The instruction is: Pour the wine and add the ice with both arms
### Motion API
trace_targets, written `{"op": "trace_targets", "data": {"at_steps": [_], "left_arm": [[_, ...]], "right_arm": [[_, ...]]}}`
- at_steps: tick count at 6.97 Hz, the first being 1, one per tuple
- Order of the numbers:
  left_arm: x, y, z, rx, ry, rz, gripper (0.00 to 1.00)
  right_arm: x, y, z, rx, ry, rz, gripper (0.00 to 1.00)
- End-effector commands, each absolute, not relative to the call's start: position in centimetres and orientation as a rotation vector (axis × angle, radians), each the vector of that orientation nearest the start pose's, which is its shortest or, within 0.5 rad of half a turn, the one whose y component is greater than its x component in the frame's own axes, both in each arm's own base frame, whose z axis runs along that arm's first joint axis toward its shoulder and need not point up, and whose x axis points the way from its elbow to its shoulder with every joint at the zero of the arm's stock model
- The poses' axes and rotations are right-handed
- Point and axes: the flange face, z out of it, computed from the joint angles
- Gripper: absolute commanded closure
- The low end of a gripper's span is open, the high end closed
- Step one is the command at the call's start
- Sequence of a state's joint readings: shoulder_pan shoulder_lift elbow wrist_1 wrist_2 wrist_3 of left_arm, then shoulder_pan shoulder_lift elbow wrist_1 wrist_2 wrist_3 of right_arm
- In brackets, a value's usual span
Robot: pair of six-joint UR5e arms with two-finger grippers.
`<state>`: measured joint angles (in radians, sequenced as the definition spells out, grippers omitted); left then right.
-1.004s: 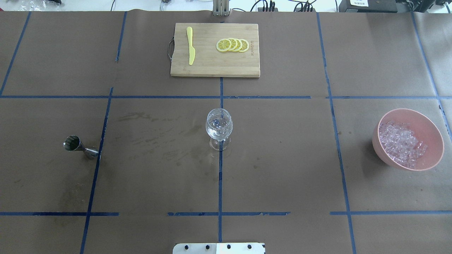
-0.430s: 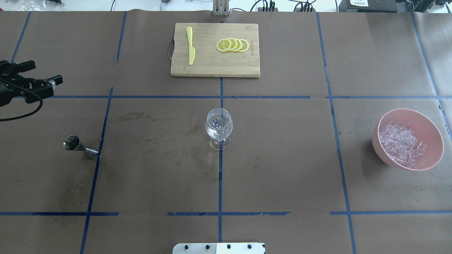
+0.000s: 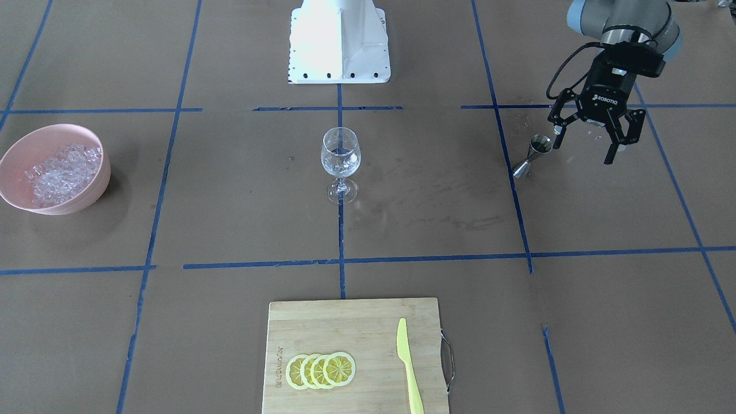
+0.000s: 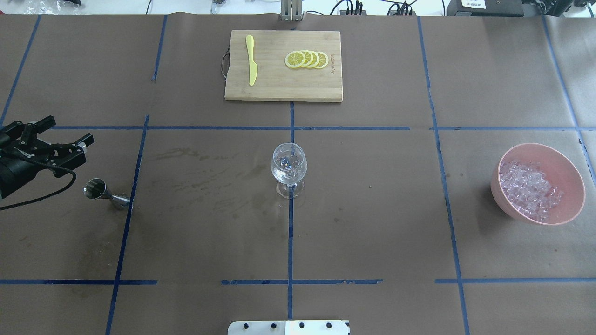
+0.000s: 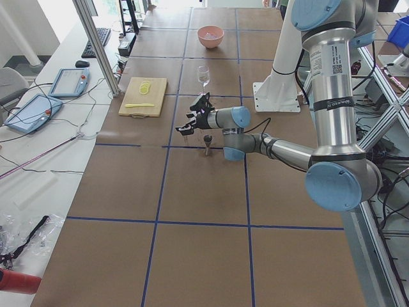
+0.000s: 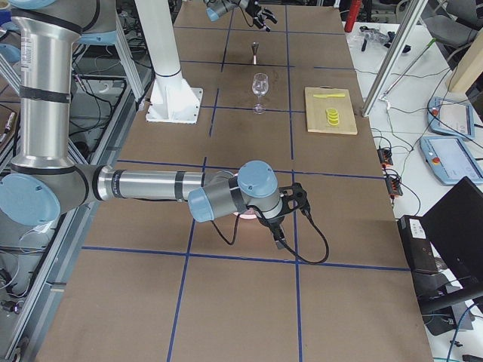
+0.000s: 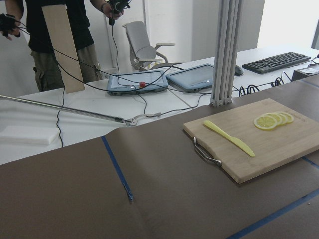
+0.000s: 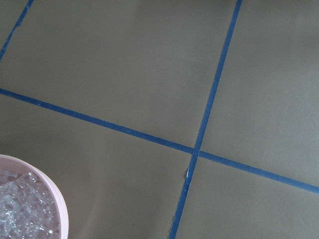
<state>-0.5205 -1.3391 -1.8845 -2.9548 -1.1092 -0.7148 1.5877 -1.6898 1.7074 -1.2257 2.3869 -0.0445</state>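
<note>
Ice (image 4: 528, 188) sat heaped in the pink bowl (image 4: 561, 160), at 3 o'clock from the wine glass (image 4: 288, 168) in the overhead view and well apart from it. Cubes were small, clear and glassy. I'd expect them to be light, hard and slippery, so a two-finger pinch gets one cube at best, squarely across flat faces. Bowl looked like smooth matte plastic with a thin round rim, which is the obvious place to grip for tipping. Right gripper (image 6: 279, 234) hung just beside the bowl, well above the table; its fingers were apart (only the side camera caught it). The glass was thin, stemmed and fragile, so best left standing. Something clear glinted in its bowl, contents unclear. Steel jigger (image 4: 104, 193) stood at 9 o'clock from the glass: rigid, polished, double cone, so take it at the narrow waist. Left gripper (image 4: 69, 131) hovered at 10 o'clock from the jigger, fingers spread, holding nothing. At 12 o'clock lay a bamboo board (image 4: 279, 86) with lemon slices (image 4: 307, 59) and a yellow plastic knife (image 4: 251, 60).
</note>
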Motion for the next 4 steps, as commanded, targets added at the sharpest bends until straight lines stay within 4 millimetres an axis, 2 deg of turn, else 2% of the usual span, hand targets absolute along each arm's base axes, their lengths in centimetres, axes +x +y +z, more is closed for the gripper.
{"op": "trace_targets", "data": {"at_steps": [1,2,4], "left_arm": [[29.1,-30.7,46.1,1.199,0.875,-0.149,0.0],[30.8,-29.0,47.4,1.196,0.859,-0.182,0.0],[32.4,-27.4,50.1,1.21,0.797,-0.197,0.0]], "right_arm": [[6.8,-45.8,60.6,0.368,-0.796,-0.174,0.0],[6.8,-45.8,60.6,0.368,-0.796,-0.174,0.0],[6.8,-45.7,60.5,0.364,-0.798,-0.163,0.0]]}}
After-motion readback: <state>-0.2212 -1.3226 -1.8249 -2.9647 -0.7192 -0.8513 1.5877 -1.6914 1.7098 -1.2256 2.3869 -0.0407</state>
